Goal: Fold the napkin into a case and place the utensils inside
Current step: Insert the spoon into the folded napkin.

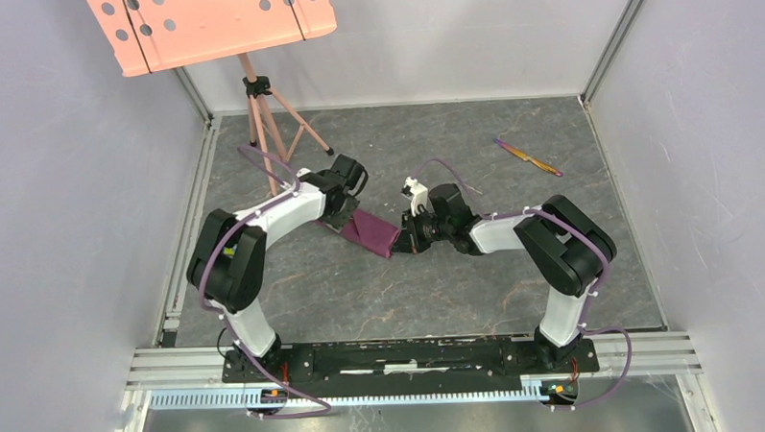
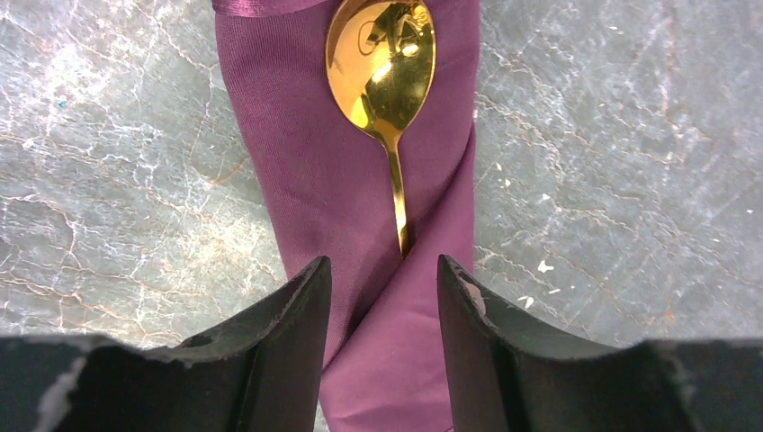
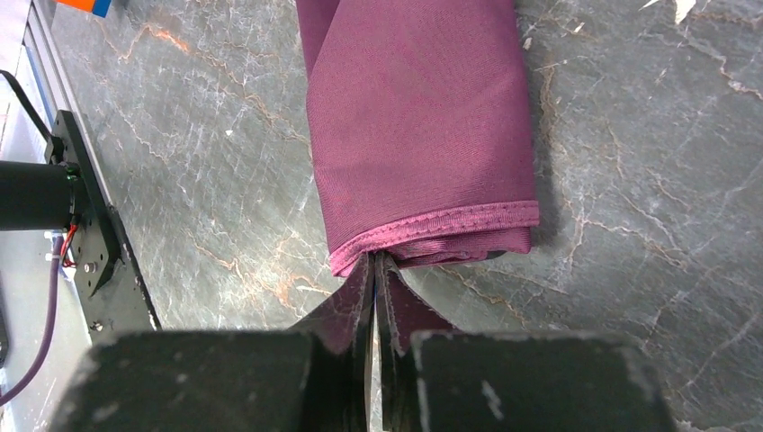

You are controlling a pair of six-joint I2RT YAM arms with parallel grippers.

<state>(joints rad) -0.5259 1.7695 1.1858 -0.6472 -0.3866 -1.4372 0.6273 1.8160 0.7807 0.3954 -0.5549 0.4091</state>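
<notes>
The plum napkin lies folded as a narrow oblong case in the middle of the table. A gold spoon rests on it, bowl up, its thin handle running under a diagonal fold. My left gripper hovers open over the case's far part, one finger on each side and nothing between them. My right gripper is shut, its tips pinched on the stitched hem at the other end of the napkin. The iridescent knife lies alone at the far right of the table.
A pink perforated board on a tripod stands at the back left. A blue-and-orange object sits at the top left edge of the right wrist view, near a black mounting plate. White walls enclose the grey marbled table.
</notes>
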